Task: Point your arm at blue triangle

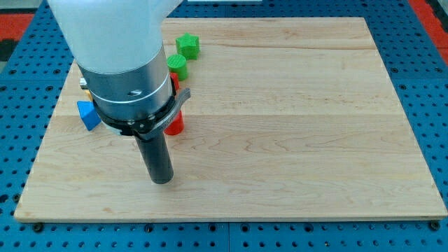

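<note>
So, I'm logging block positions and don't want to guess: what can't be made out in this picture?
- Blue block: camera view, its right part is hidden behind the arm housing, so the shape is unsure.
- Red block: mostly covered by the arm's bracket; shape unclear.
- Small yellowish bit at the housing's left edge: too little shows to identify.
- Green round block: partly hidden by the housing.
- My tip shows, below and right of the blue block, apart from it.

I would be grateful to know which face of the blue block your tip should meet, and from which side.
There is nothing to grip with, only a push. The blue triangle shows at the view's left, partly hidden by my arm. My tip lies below and to its right, apart from it. Probably best to come from the view's bottom and meet its lower face.
</note>
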